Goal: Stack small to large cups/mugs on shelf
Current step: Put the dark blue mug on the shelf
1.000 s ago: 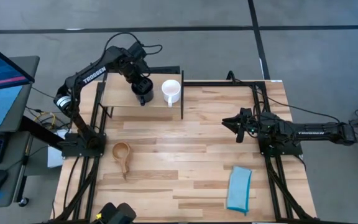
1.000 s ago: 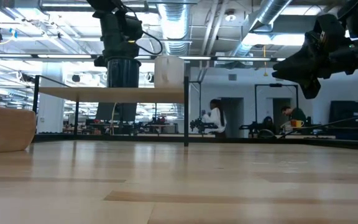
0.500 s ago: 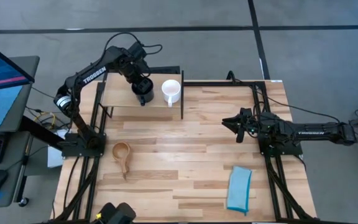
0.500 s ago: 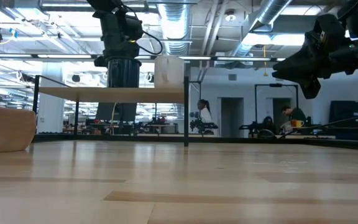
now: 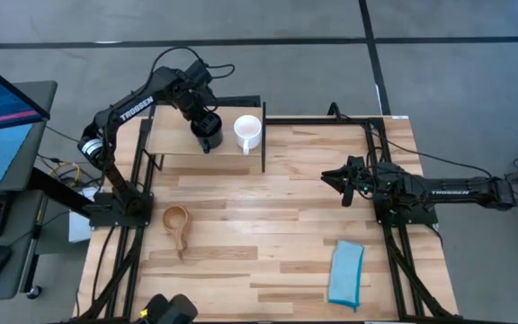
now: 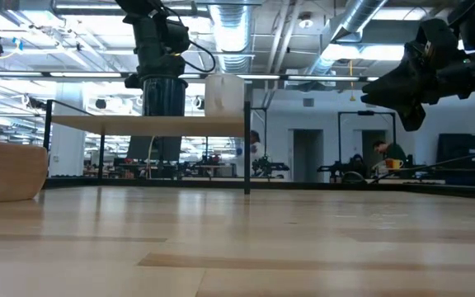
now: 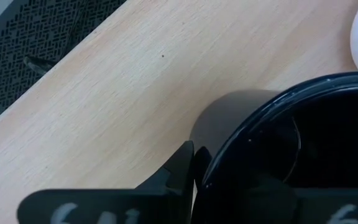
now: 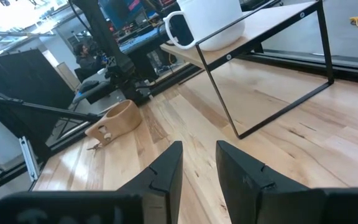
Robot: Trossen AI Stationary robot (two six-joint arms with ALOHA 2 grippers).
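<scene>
The dark mug stands on the shelf beside the white mug, which rests on its base with its handle toward the table's near edge. My left gripper comes down over the shelf and is shut on the dark mug. The wooden cup lies on the table near the left edge, its long handle pointing to the near edge. My right gripper hovers open above the table's right half, pointing left, touching nothing. My left gripper holds the dark mug by its rim, one finger outside the wall and the other inside the hollow. The fingers come from above, pointing down. The mug is upright with its base on the shelf board.
A light blue folded cloth lies near the table's near right corner. The shelf's black frame post stands right of the white mug. Bare wood planks lie between the shelf and the cloth. People move in the room behind.
</scene>
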